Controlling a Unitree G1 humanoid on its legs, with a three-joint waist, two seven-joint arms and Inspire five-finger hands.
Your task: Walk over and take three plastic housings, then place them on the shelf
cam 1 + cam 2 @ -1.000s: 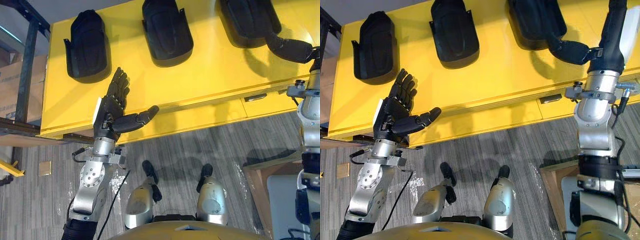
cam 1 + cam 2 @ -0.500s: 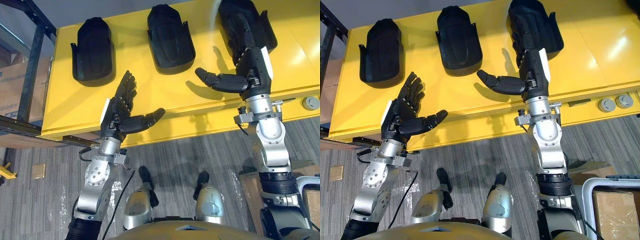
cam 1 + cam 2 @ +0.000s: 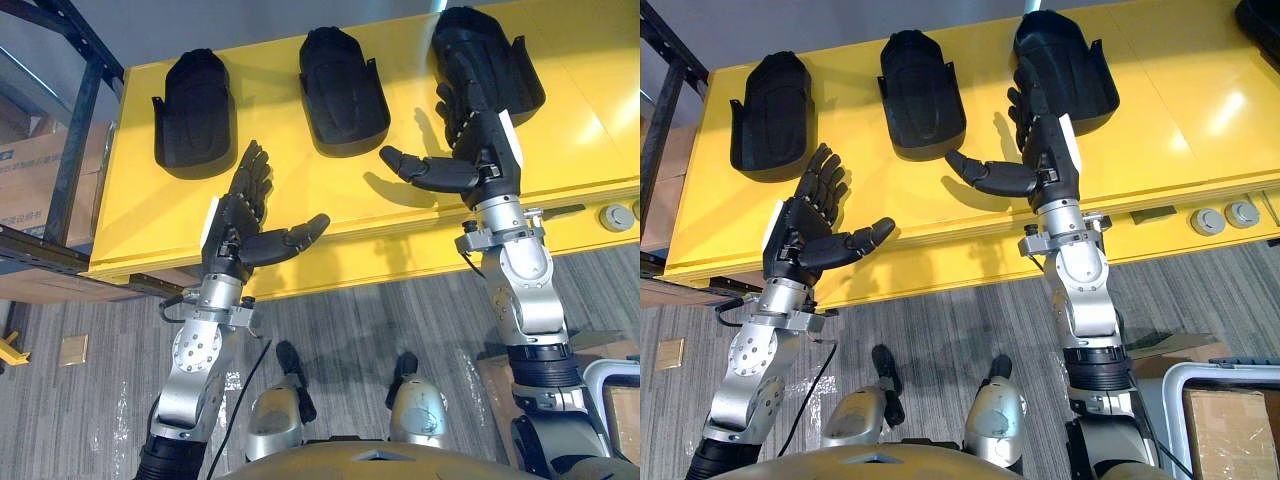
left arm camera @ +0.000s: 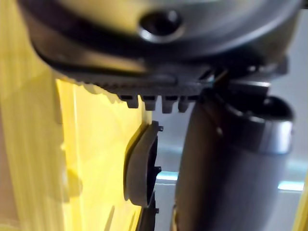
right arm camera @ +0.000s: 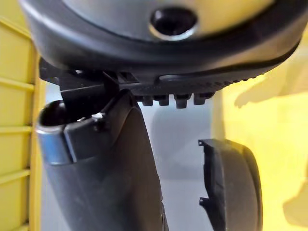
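Yellow table [image 3: 590, 110] carries three black housings [image 3: 195, 120] above grey floor [image 3: 380, 310]; left hand [image 3: 232, 225] and right hand [image 3: 482, 160] splayed.

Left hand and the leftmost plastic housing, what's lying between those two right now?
Nothing but bare yellow table. In the left eye view the open left hand points its fingertips toward the leftmost housing, with a strip of bare surface between them.

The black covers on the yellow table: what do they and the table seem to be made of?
Black covers: probably moulded plastic with a matte finish, judging by the thin curved walls and small edge tabs. Yellow table: likely painted metal, glossy, since it shows a bright glare spot.
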